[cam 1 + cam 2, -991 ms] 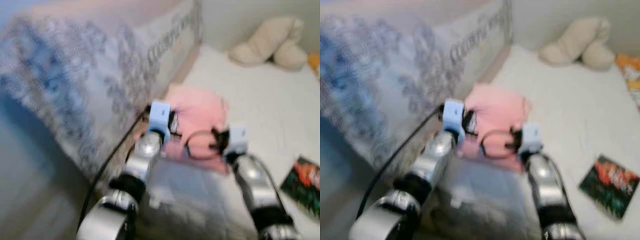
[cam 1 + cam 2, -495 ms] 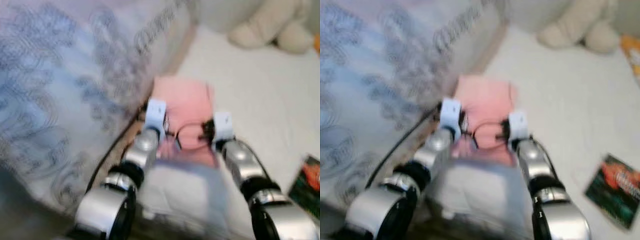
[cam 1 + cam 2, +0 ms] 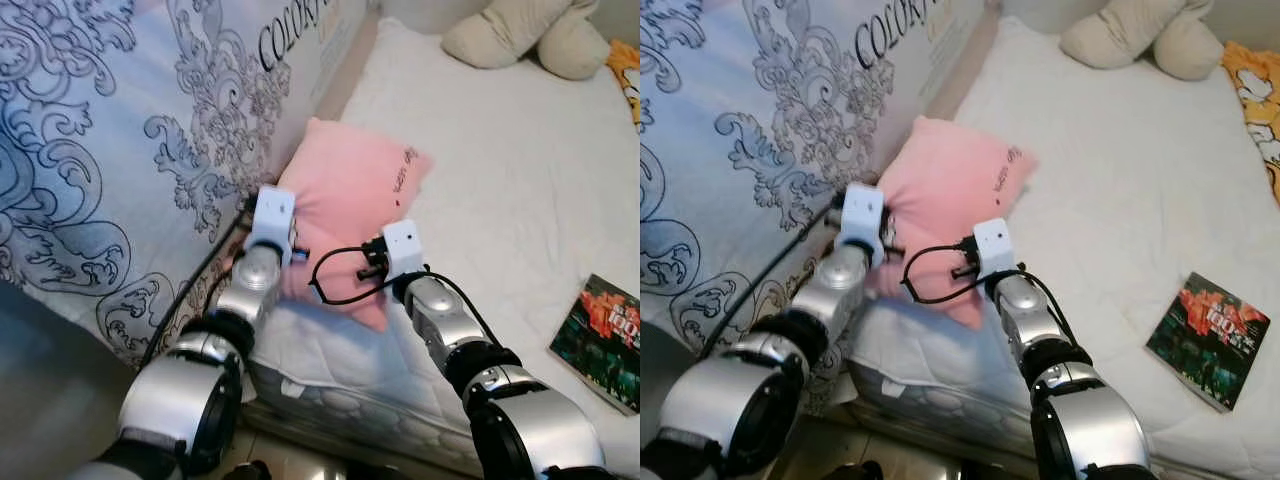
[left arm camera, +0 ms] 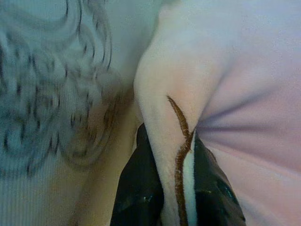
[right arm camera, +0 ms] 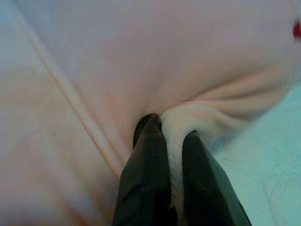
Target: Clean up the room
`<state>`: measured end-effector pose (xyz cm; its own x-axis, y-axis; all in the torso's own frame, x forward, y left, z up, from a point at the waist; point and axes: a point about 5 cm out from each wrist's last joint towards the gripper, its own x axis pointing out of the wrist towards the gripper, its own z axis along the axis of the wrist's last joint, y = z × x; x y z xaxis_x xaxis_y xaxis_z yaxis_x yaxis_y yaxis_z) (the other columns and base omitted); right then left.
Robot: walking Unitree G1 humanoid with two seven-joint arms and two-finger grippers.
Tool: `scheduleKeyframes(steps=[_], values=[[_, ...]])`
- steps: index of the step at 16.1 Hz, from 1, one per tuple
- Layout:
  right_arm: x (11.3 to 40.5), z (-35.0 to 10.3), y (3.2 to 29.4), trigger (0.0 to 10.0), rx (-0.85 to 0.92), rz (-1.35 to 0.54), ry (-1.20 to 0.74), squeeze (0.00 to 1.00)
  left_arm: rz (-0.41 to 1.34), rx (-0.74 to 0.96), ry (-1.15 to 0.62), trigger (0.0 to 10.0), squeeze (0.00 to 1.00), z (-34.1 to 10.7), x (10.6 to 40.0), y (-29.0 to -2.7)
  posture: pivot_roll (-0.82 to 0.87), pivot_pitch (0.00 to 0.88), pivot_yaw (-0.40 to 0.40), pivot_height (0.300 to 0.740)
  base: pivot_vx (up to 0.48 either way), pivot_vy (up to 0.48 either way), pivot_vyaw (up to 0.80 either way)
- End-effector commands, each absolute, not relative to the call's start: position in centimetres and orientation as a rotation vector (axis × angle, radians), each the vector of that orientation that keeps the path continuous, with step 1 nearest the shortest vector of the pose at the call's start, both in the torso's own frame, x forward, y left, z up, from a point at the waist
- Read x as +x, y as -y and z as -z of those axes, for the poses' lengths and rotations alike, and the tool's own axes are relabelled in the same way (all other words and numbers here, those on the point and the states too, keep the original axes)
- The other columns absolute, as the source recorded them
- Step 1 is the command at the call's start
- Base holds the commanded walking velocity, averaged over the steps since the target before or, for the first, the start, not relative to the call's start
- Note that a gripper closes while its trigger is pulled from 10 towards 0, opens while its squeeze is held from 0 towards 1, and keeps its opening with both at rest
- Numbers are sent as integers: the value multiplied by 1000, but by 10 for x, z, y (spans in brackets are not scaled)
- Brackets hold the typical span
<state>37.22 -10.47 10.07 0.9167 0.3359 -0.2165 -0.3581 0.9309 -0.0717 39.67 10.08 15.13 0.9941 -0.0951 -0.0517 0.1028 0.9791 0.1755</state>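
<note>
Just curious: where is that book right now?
The book lies flat on the white mattress, on the robot's right, well apart from the pink pillow.

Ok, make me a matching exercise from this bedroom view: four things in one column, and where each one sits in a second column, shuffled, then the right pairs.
Things:
1. pink pillow
2. book
3. plush toy
4. patterned blanket

Places:
A. far end of the mattress, by the wall
B. pinched by both the left tool and the right tool
C. robot's left of the pillow
D. flat on the mattress, robot's right

Pairs: 1-B, 2-D, 3-A, 4-C
</note>
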Motion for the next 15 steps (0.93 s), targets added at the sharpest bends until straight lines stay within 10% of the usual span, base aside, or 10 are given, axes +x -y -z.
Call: scheduleKeyframes(steps=[1,2,15], values=[[360,-73,127,10000,-109,-292,-326,1000,43,165,62,10000,400,-178,405,-116,165,235,-32,740,0,0,0],[361,-73,130,10000,-107,-274,-332,1000,70,174,64,10000,1000,-178,405,-110,160,229,-33,740,0,0,0],[347,-61,161,10000,1,-160,-281,1000,218,155,93,10000,1000,-183,400,-77,161,106,-25,740,0,0,0]])
